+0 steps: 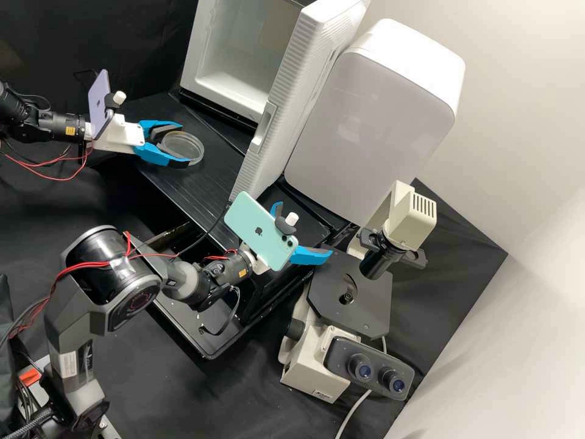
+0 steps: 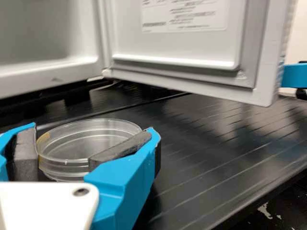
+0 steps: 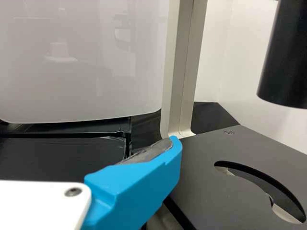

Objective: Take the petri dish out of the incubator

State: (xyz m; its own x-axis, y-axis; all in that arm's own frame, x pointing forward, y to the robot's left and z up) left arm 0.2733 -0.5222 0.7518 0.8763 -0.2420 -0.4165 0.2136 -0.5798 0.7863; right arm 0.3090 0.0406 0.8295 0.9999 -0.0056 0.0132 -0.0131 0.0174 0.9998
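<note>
A clear, round petri dish [image 1: 186,146] [image 2: 81,143] rests on the black ribbed tray [image 1: 207,183] in front of the open white incubator [image 1: 244,55]. My left gripper [image 1: 163,145] [image 2: 79,153] is at the tray's far left, shut on the dish, with a blue finger on each side of it and the dark pads against its rim. My right gripper [image 1: 311,255] [image 3: 144,163] hangs low by the front right corner of the tray, just over the black microscope stage [image 1: 350,292] [image 3: 240,163], with nothing in it.
The incubator door [image 1: 292,97] [image 2: 192,48] stands swung open over the tray's right side. A rounded white device [image 1: 372,116] sits right of it. A white microscope [image 1: 365,317] stands at the front right, its dark condenser [image 3: 288,52] above the stage.
</note>
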